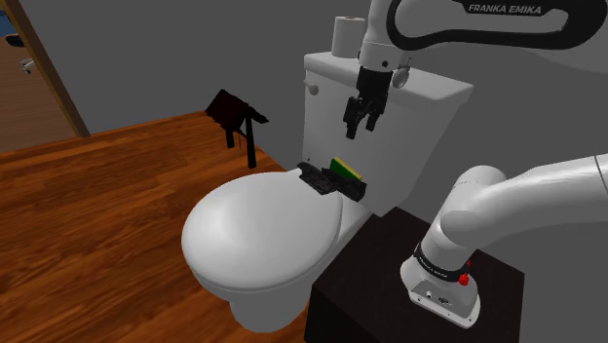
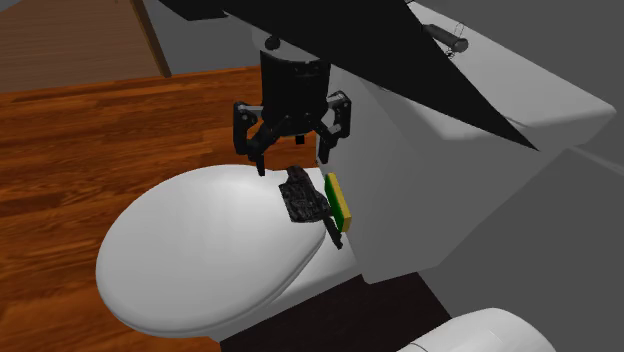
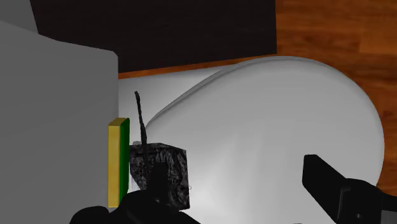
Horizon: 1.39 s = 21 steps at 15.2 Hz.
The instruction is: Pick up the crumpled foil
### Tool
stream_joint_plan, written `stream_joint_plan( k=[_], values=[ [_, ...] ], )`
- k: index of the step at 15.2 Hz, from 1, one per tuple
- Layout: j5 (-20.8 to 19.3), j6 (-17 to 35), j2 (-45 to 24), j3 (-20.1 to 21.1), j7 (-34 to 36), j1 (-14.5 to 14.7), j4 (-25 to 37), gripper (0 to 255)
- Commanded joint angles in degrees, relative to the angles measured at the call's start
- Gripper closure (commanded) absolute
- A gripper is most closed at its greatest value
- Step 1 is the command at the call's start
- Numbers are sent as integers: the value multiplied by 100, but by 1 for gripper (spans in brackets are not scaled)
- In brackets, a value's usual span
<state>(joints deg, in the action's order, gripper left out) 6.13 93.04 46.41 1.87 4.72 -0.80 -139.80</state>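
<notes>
1. Overhead, the end effector (image 2: 292, 160) hangs with its two black fingers spread wide, clasping nothing.
2. Directly below it lies the crumpled foil (image 2: 303, 195), a dark, mottled lump resting on the rear of the white toilet lid (image 1: 253, 234) and apart from both fingers.
3. Seen from the wrist, the foil sits under one finger rather than midway between the two.
4. A yellow-and-green sponge (image 3: 118, 159) stands on edge just beside the foil, on the side farther from the end effector's middle, next to the pale tank (image 1: 419, 122).
5. Brown wood floor (image 1: 107, 214) spreads beyond the lid's front.
</notes>
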Motion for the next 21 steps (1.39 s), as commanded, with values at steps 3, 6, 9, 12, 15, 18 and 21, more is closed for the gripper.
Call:
stream_joint_plan(
  k=[3, 6, 9, 12, 15, 18, 21],
  values=[
    [-129, 256, -195, -48, -160, -31, -199, 0],
    [-330, 660, -539, -121, -386, -88, -459, 0],
    [-540, 1086, -945, -192, -593, -160, -669, 0],
    [-763, 1530, -1414, -264, -775, -244, -825, 0],
    [-1002, 1985, -1943, -334, -930, -340, -923, 0],
    [-1045, 2261, -2144, -315, -962, -401, -1033, 0],
    [-1045, 2537, -2282, -295, -955, -428, -1169, 0]
  ],
)
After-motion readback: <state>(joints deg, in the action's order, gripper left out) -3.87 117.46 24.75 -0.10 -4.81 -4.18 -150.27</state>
